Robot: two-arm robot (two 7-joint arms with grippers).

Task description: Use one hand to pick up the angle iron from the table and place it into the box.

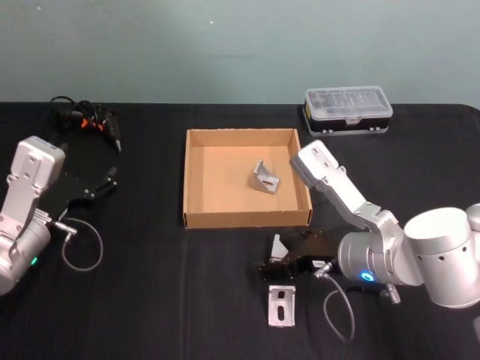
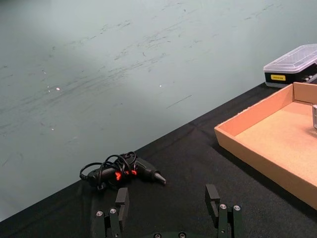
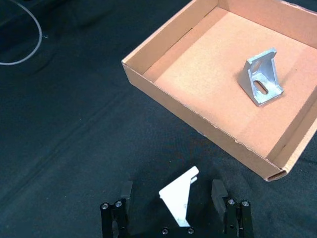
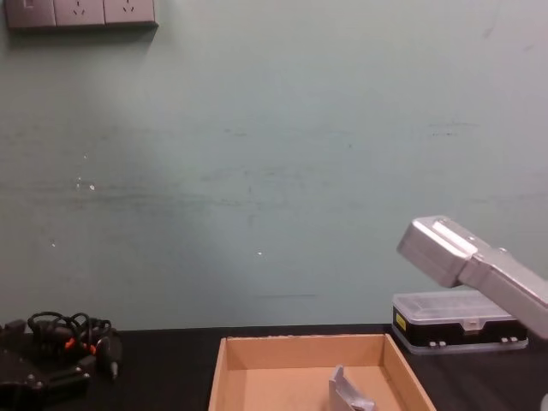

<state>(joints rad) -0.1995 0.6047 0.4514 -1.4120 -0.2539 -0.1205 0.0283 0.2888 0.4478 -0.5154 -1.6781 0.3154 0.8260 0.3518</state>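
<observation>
Silver angle irons [image 1: 265, 178], 1 in box [image 1: 247, 219], 2 by right gripper [image 3: 171, 189]

Place: a robotics lab or workshop bench.
Surface: black matte table [image 1: 150, 300].
Wall: bare, scuffed pale-green wall [image 4: 274, 171] with a row of sockets [image 4: 81, 13] high up.
Gear: clear-lidded parts case [image 1: 347, 109], a corded tool [image 1: 86, 120] bundled in its cable, a metal angle iron [image 1: 265, 178] in a cardboard box [image 1: 247, 219].
</observation>
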